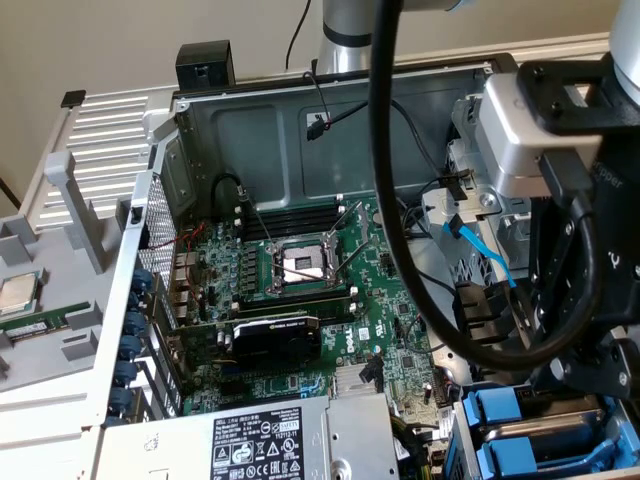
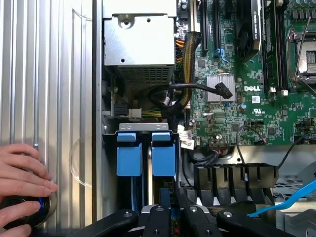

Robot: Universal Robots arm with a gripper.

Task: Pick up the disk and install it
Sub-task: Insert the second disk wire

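Gripper is parked right over the drive bay at the near corner of the open PC case, on the exterior view's right. Honestly, you can't tell from either camera whether it's open, closed or gripping anything.

Two blue-fronted carriers sit side by side in that bay, both slotted in. The disk looks to be the one directly in line with the gripper, on the motherboard side. The other carrier is just beside it, on the side of the case's outer wall. Neither shows its label from here, only the blue plastic fronts, so take that pick with a pinch of salt.

Rest of the case, for your bearings:
- The power supply sits near, to the exterior view's left of the bay.
- The motherboard lies beyond it, and the CPU socket has its bracket flipped up.
- The graphics card lies between the socket and the power supply.
- A light blue cable hangs down by the arm.

A small square CPU chip lies well apart, outside the case at the exterior view's left.

In the wrist view there's also a person's hand resting on a round black knob with a blue ring, out on the ribbed grey panel next to the case.
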